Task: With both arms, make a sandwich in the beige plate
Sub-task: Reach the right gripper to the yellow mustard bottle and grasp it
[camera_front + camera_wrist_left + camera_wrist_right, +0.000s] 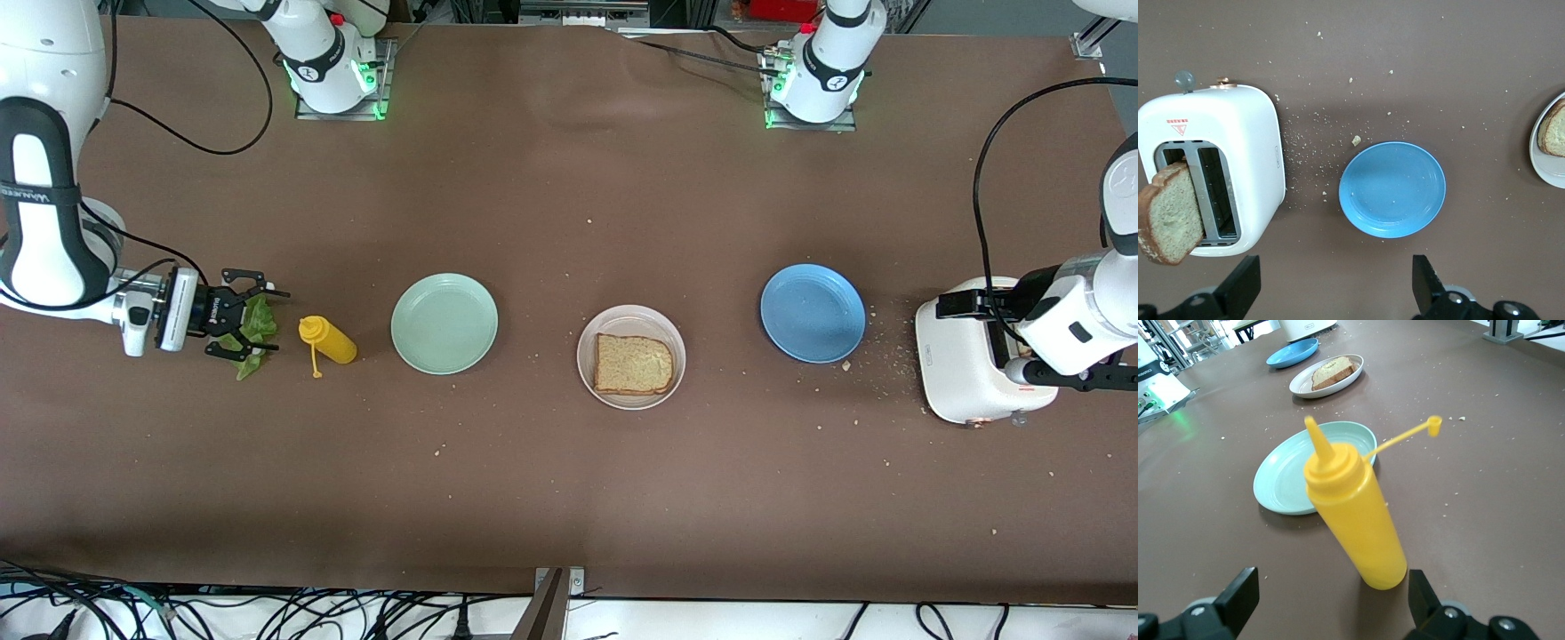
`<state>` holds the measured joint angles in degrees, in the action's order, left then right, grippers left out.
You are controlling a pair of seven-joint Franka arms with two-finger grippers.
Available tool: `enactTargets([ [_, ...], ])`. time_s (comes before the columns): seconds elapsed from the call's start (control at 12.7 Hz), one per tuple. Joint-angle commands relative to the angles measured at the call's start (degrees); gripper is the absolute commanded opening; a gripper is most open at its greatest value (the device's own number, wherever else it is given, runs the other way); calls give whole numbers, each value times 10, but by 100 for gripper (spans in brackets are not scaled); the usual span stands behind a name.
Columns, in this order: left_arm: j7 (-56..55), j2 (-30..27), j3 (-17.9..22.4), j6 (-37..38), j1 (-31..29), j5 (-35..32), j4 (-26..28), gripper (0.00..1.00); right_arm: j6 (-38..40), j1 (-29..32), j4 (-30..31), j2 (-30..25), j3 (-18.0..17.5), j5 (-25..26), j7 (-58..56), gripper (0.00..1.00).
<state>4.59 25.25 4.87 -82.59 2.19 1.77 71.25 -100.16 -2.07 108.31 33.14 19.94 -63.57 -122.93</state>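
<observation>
One bread slice (632, 364) sat in the beige plate (588, 376), so the yellow squeeze bottle looked next: right gripper (238, 314) hung spread-jawed facing it, while the left gripper (1336, 283), jaws apart and holding nothing, hovered over the toaster (965, 373).

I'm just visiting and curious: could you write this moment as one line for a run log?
beige plate: one bread slice | lettuce: under open right gripper | toaster: second slice sticking out, open left gripper above

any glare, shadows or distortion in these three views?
Front view: even light, soft sheen on the blue plate, dim band along the table's near edge. Left wrist view: sharp, faint shadow beside the toaster. Right wrist view: the yellow squeeze bottle looms large and leans from wide-angle stretch; the beige plate looks softer.
</observation>
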Motion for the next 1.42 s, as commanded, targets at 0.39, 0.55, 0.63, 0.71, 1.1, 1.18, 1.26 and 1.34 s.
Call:
enactTargets([
  [0.39,-8,-3,-4,5,2,-25,-3,100,28,3,-9,43,-6,-81,-58,99],
  [0.55,-8,-3,-4,5,3,-25,-3,100,26,1,-11,52,-11,-96,-69,99],
  [0.63,-8,-4,-4,5,3,-25,-2,100,25,1,-15,60,-15,-109,-79,99],
  [0.71,-8,-4,-4,5,2,-25,-3,100,25,1,-17,67,-16,-122,-85,99],
  [1.1,-8,-3,-4,5,3,-25,-2,100,20,-15,-20,74,-19,-150,-86,99],
  [1.18,-8,-3,-4,5,3,-25,-2,100,20,-19,-20,76,-19,-157,-88,99],
  [1.26,-8,-4,-4,5,3,-25,-2,100,18,-21,-20,78,-19,-166,-96,99],
  [1.34,-9,-3,-4,5,3,-24,-2,100,18,-25,-20,80,-19,-175,-104,83],
])
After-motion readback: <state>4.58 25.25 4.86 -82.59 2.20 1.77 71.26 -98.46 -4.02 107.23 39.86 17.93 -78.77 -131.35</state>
